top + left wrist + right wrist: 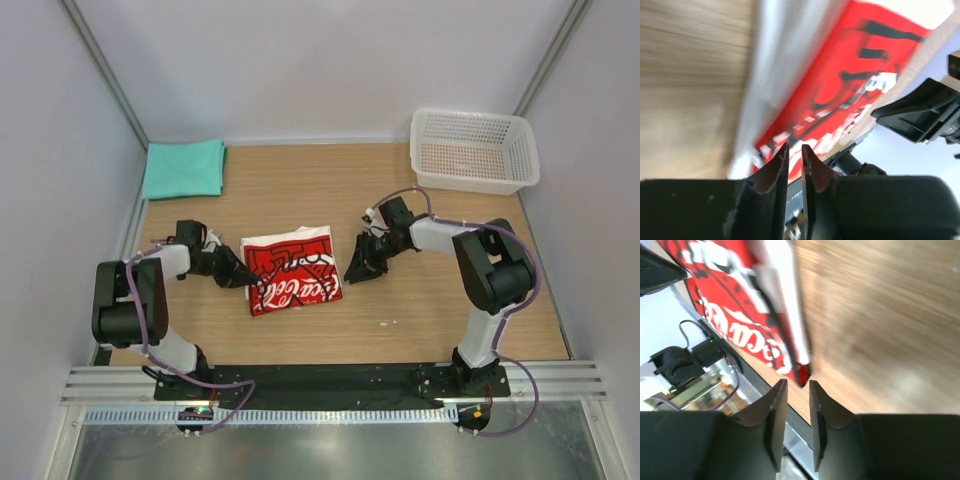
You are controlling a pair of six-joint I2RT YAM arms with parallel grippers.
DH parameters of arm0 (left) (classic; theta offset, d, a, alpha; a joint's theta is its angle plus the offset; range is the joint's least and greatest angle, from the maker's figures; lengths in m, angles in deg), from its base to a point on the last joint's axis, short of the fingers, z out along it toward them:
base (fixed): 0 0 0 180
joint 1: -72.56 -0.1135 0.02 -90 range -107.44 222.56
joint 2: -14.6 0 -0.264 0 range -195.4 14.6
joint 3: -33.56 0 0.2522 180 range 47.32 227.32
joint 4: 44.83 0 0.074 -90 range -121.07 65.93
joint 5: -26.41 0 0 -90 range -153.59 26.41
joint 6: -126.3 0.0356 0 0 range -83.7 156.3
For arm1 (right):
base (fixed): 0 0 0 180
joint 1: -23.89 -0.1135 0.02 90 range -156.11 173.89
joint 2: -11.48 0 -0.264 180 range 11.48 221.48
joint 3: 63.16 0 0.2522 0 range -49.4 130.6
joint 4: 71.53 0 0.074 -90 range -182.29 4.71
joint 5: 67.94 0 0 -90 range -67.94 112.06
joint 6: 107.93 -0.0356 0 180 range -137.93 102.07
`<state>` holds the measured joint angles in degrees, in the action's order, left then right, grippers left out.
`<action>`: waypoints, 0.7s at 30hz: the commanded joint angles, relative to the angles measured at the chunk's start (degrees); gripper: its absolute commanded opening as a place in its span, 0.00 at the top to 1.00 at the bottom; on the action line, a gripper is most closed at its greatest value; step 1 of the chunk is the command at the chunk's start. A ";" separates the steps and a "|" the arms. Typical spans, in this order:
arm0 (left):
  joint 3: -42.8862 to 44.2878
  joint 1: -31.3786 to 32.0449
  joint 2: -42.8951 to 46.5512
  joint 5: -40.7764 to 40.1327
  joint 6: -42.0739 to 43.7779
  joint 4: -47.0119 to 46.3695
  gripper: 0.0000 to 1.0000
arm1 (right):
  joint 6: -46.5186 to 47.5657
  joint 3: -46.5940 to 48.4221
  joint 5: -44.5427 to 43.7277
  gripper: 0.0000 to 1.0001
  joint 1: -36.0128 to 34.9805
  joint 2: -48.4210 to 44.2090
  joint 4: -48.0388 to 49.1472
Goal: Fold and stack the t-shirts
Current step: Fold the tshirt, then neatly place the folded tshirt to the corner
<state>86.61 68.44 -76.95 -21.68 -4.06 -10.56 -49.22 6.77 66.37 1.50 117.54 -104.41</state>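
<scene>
The white t-shirt with the red print [292, 270] lies folded in a rough rectangle on the wooden table, print up. It also shows in the left wrist view [840, 85] and the right wrist view [735, 305]. My left gripper [243, 278] [795, 147] sits low at the shirt's left edge, its jaws a narrow gap apart with nothing between them. My right gripper [357, 272] [797, 384] is just off the shirt's right edge, jaws slightly apart and empty. The teal-green t-shirt [183, 168] lies folded at the far left corner.
A white mesh basket [472, 150] stands at the far right corner. Grey walls close in the table on the left, right and back. A metal rail [330, 385] runs along the near edge by the arm bases.
</scene>
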 commanded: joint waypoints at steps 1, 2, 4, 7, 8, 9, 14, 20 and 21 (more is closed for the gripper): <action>4.91 0.25 11.51 -3.23 0.72 4.87 0.82 | 7.82 9.13 -8.70 0.68 -0.55 -7.53 -11.62; 6.92 0.25 14.09 -4.72 0.72 6.11 0.76 | 8.17 10.45 -9.85 0.64 -0.63 -8.67 -12.87; 10.00 0.25 21.02 -9.62 1.24 9.36 0.66 | 9.31 14.84 -14.14 0.62 -2.64 -9.47 -16.19; 15.44 0.08 23.43 -15.78 5.26 16.82 0.60 | 11.94 21.34 -19.33 0.54 -9.21 -9.03 -18.76; 16.16 0.08 23.26 -17.29 5.81 18.49 0.60 | 13.95 22.75 -24.40 0.49 -11.60 -8.68 -19.03; 16.35 -0.10 23.60 -18.35 6.17 19.29 0.58 | 15.02 25.03 -27.41 0.46 -13.54 -8.07 -19.29; 16.17 -2.55 23.52 -19.94 5.74 19.56 0.48 | 25.54 25.41 -43.40 0.23 -29.94 -9.37 -13.60; 16.08 -3.35 21.77 -21.43 -0.05 17.20 0.32 | 39.97 17.24 -63.28 0.00 -45.88 -10.79 -0.41; 16.17 -3.61 21.24 -21.69 -0.77 16.76 0.33 | 43.82 15.40 -69.48 0.00 -49.73 -10.35 0.91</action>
<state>102.70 65.60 -55.18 -41.79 -1.50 7.38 -17.44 24.88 14.26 -43.24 109.58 -110.79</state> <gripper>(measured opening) 0.671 0.994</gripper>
